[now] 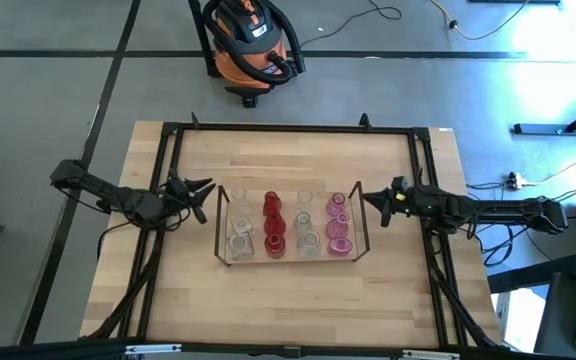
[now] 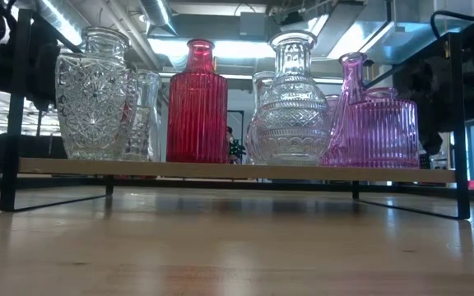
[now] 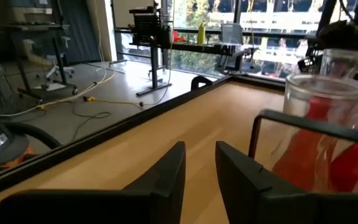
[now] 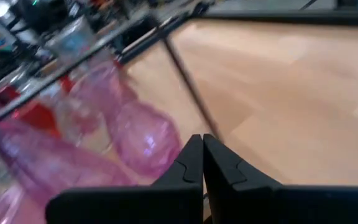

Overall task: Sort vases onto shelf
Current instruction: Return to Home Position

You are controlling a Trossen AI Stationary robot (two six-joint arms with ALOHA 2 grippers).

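At the middle of the wooden table (image 1: 288, 310) stands the shelf (image 1: 217, 228), a low rack with dark wire end frames and a pale board. All the glassware in view is on it. From above, the pieces form four lines running front to back. From the left arm's end to the right arm's, these are clear vases (image 1: 238, 228), red vases (image 1: 273, 225), a second clear line (image 1: 308, 228) and pink vases (image 1: 338, 225). Each line seems to hold three pieces, though the overlapping glass makes the count uncertain.

From table height, the nearest piece of each line shows upright on the board: a cut-glass jar (image 2: 91, 94), a red ribbed bottle (image 2: 197, 107), a round-bellied clear vase (image 2: 290, 111) and a pink ribbed vase (image 2: 377, 131).

The left gripper (image 1: 206, 190) hovers just beside the shelf's left end frame, toward the far corner. Its fingers (image 3: 166, 180) are parted by a narrow gap, with nothing between them. Its wrist camera looks past the end frame at a clear jar with red glass behind it.

The right gripper (image 1: 371, 200) hovers just outside the opposite end frame, next to the pink line. Its fingers (image 4: 191, 158) are pressed together and hold nothing.

A black frame (image 1: 288, 128) edges the table, and an orange and black shop vacuum (image 1: 253, 45) sits on the floor beyond the far edge.
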